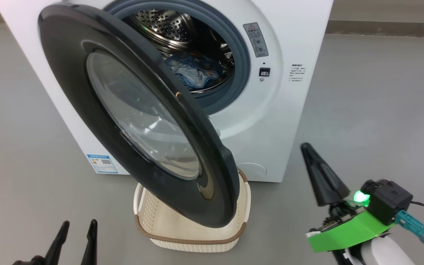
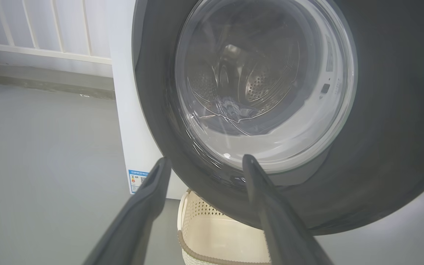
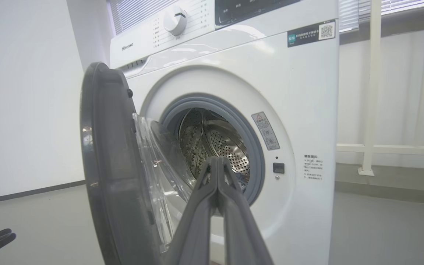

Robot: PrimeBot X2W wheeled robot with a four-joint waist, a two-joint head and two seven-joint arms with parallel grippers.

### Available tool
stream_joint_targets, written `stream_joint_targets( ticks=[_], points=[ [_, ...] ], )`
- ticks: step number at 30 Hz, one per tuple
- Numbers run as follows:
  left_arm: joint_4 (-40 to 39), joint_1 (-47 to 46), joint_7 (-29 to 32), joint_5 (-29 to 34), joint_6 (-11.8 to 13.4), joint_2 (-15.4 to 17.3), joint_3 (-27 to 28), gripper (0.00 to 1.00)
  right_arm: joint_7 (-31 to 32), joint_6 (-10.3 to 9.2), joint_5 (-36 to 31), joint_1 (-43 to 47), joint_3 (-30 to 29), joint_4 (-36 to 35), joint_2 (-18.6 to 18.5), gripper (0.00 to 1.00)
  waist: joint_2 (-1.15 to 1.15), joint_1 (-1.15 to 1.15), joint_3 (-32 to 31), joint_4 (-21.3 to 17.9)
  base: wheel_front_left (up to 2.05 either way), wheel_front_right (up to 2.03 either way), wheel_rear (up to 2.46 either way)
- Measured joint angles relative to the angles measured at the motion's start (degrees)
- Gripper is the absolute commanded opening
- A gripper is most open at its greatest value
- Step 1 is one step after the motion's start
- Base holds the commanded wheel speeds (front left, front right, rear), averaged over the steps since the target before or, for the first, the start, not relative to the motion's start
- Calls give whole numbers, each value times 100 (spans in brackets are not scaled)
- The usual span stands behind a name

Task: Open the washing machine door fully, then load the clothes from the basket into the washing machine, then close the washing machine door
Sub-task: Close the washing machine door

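White washing machine (image 1: 289, 110) has black-rimmed door (image 1: 72, 92); basket (image 1: 193, 246) is cream.

Round washing machine door (image 1: 138, 114): shiny black rim, smooth like a mirror; clear glass bulge in the middle.
Big white washing machine (image 1: 285, 110): smooth front, a little shiny.
Round drum (image 1: 164, 24): shiny metal full of little holes.
Grey-blue ring seal (image 1: 243, 62): rubber, dull.
Light-blue clothes (image 1: 193, 73): soft crumpled cloth.
Small cream basket (image 1: 197, 247): plastic with rows of tiny holes; brown rim that looks woven.
Grey floor (image 1: 374, 92): smooth and dull.
Left gripper (image 1: 80, 222): long dark fingers, dull, not shiny.
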Motion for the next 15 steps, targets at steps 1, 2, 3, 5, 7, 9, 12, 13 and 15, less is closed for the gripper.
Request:
stream_joint_targets(
  ticks=[1, 2, 3, 5, 7, 9, 12, 13, 15],
  points=[
    [-2, 0, 0, 1, 0, -3, 0, 100, 0, 0, 10, -56, 105, -71, 3, 0, 0, 0, -5, 21, 0, 0, 0],
    [-3, 1, 0, 1, 0, -4, 0, 100, 0, 0, 25, -95, 205, -146, 5, 0, 0, 0, -9, 42, 0, 0, 0],
    [-11, 0, 0, 1, 0, -7, -4, 100, 0, 0, 42, -137, 318, -208, 4, 0, 0, 0, -14, 64, 0, 0, 0],
    [-14, 1, 0, 2, 0, -8, -19, 100, 0, 0, 57, -177, 582, -332, 9, 0, 0, 0, -27, 113, 0, 0, 0],
    [-14, 2, 0, 10, 0, -8, -26, 100, 0, 0, 81, -177, 900, -411, 9, 0, 0, 0, -40, 163, 0, 0, 0],
    [-14, 5, 0, 36, 0, -8, -27, 100, 0, 0, 93, -179, 1148, -490, 22, 0, 0, 0, -53, 208, 0, 0, 0],
    [-14, 10, 0, 37, 0, -12, -29, 100, 0, 0, 101, -180, 1545, -527, 15, 0, 0, 0, -71, 272, 0, 0, 0],
    [-14, 10, 0, 37, 0, -12, -29, 100, 0, 0, 101, -180, 1545, -527, 15, 0, 0, 0, -71, 272, 0, 0, 0],
    [-14, 14, 0, 37, 0, -19, -31, 100, -1, 0, 157, -178, 1792, -490, 16, 0, 0, 0, -83, 311, 0, 0, 0]
  ],
)
